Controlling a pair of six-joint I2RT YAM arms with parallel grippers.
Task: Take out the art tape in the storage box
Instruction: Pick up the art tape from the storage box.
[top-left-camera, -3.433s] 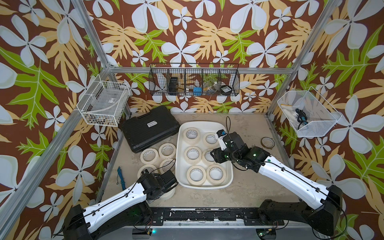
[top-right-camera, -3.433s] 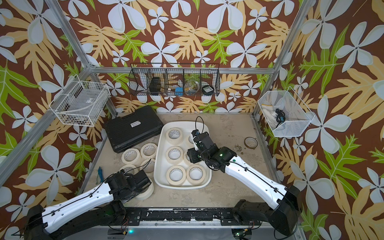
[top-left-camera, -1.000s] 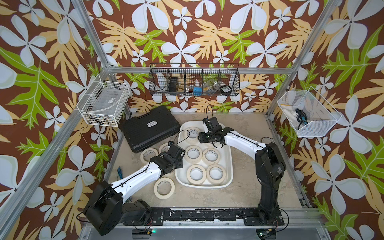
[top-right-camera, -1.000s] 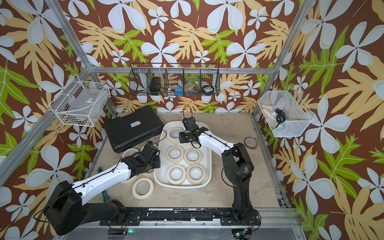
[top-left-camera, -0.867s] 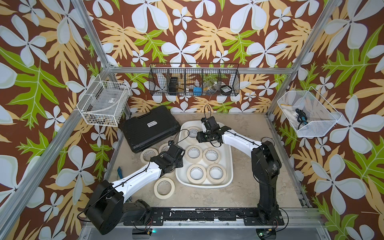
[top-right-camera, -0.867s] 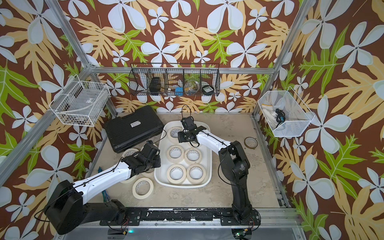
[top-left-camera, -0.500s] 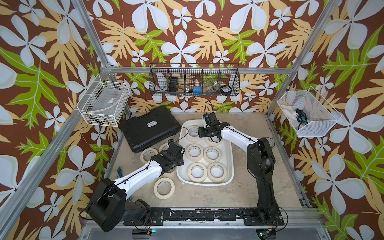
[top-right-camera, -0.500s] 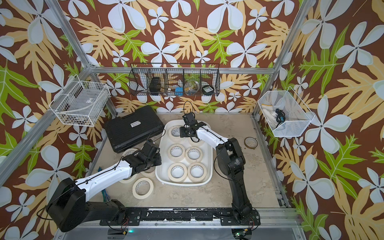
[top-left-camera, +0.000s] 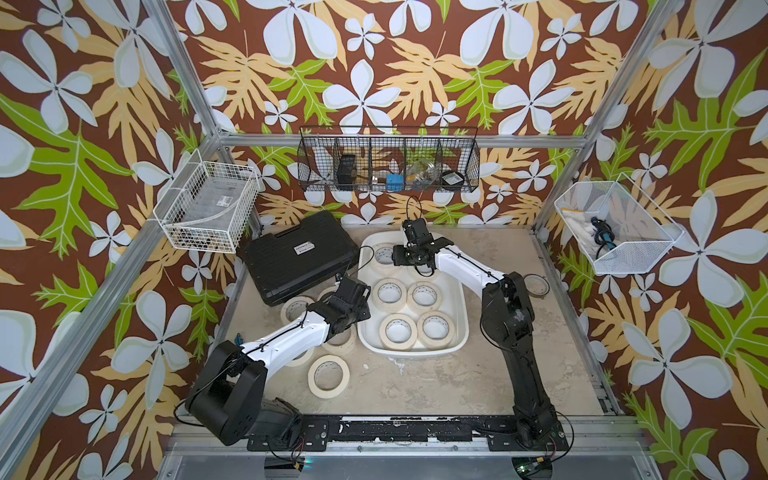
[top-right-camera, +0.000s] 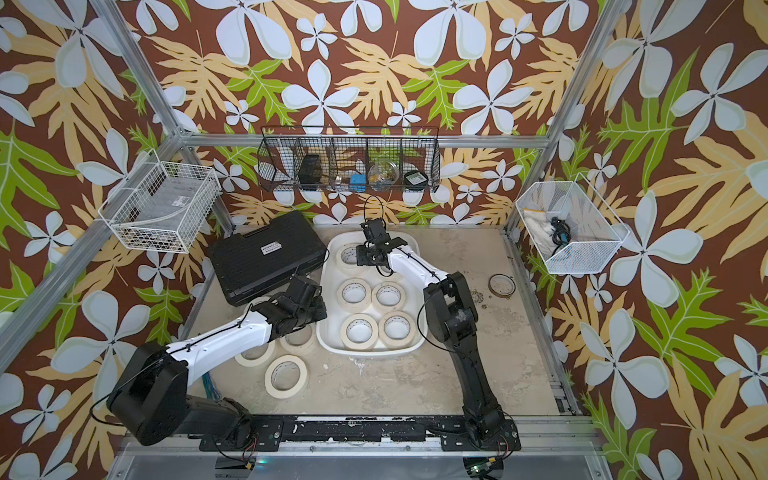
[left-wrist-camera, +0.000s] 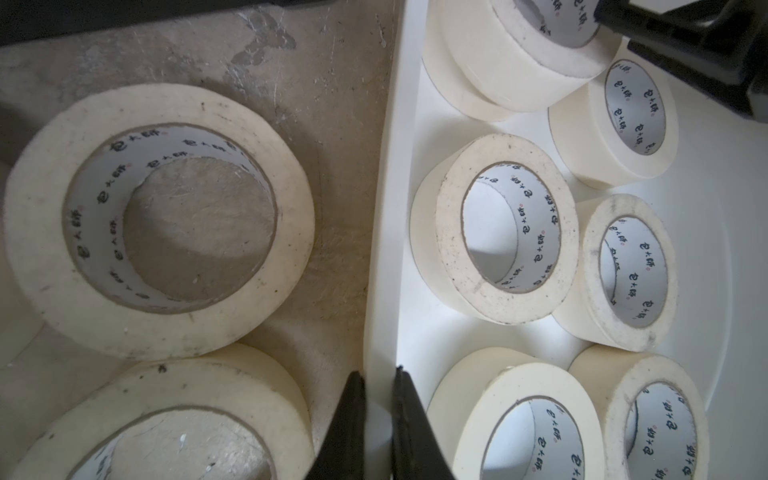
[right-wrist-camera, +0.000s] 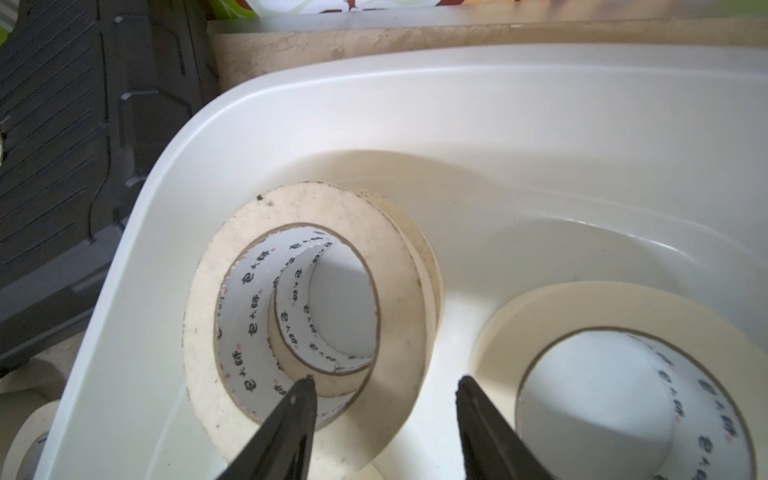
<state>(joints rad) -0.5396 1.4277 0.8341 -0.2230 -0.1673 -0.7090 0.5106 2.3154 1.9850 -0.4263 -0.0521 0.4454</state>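
Left pincer (left-wrist-camera: 378, 374) tight on storage box (left-wrist-camera: 386, 208) rim; right pincer (right-wrist-camera: 384, 380) apart astride art tape (right-wrist-camera: 316, 203)

Lab robot cell: aluminium frame (top-left-camera: 257, 139), printed floral backdrop (top-left-camera: 361, 62)
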